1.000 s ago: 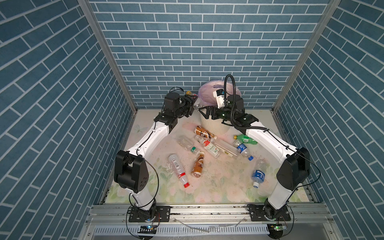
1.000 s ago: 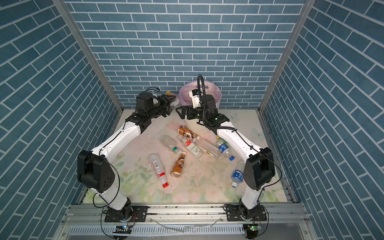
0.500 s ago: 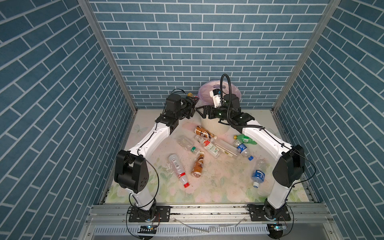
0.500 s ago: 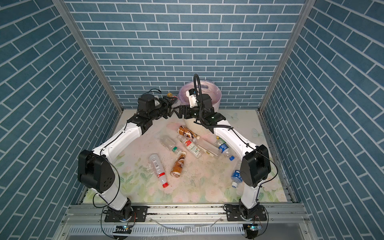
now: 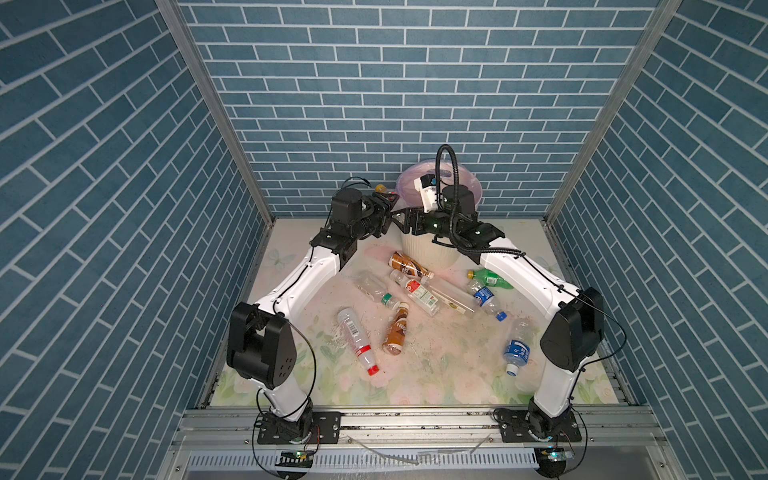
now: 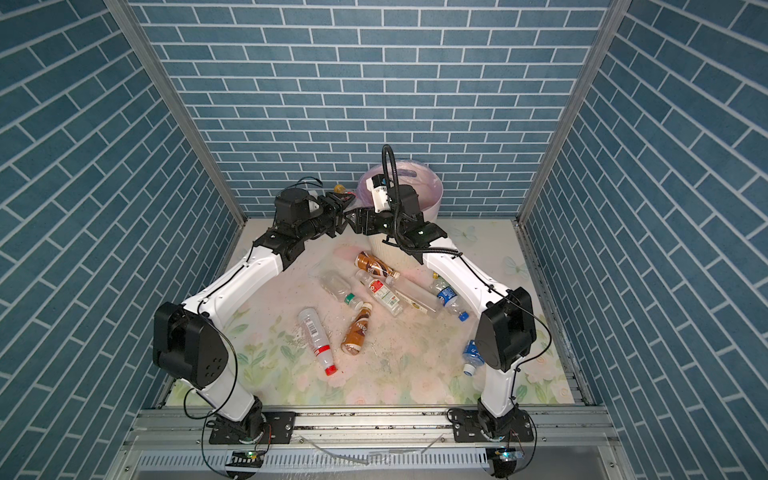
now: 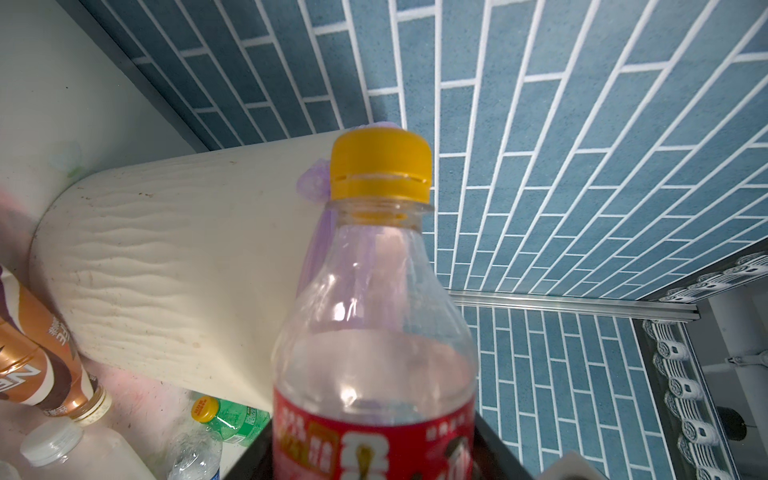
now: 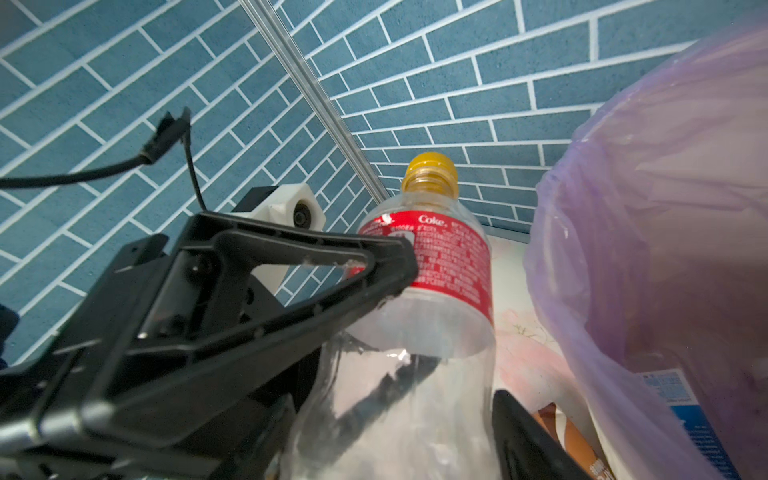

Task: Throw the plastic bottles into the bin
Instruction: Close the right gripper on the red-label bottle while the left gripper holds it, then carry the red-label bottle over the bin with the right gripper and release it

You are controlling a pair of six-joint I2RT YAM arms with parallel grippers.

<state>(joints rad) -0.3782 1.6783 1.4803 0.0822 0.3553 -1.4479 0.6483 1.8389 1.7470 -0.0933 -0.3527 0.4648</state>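
Now, both top views: left claw (image 5: 387,208) clenched on a clear, red-labelled bottle (image 5: 389,194), held in the air at the 9 o'clock side of the bin (image 5: 430,255), which stands at 12 o'clock on the worktop (image 5: 436,374).
Same views, right claw (image 5: 401,218): it has swung in from over the bin to meet the left claw tip to tip, its jaws narrower than a second ago.
Same views, leftovers: loose bottles (image 6: 357,330) lie from the middle out towards 3 o'clock.
Left wrist view, grip: the bottle fills the middle, yellow cap (image 7: 381,166) pointing away, label end seated between the black jaws.
Left wrist view, worktop: a brown bottle (image 7: 37,365) and a green bottle (image 7: 232,417) lie by the foot of the bin.
Right wrist view, grip: right jaws stand either side of the bottle's bare base while a left finger (image 8: 390,266) presses the label. Whether the right claw has bitten yet, I cannot tell.
Right wrist view, bin: lilac bag (image 8: 665,208) just beside the bottle.
Meaning: this looks like a handover, not a drop. The bottle is outside the rim, so the left claw should let go only once the right one holds.
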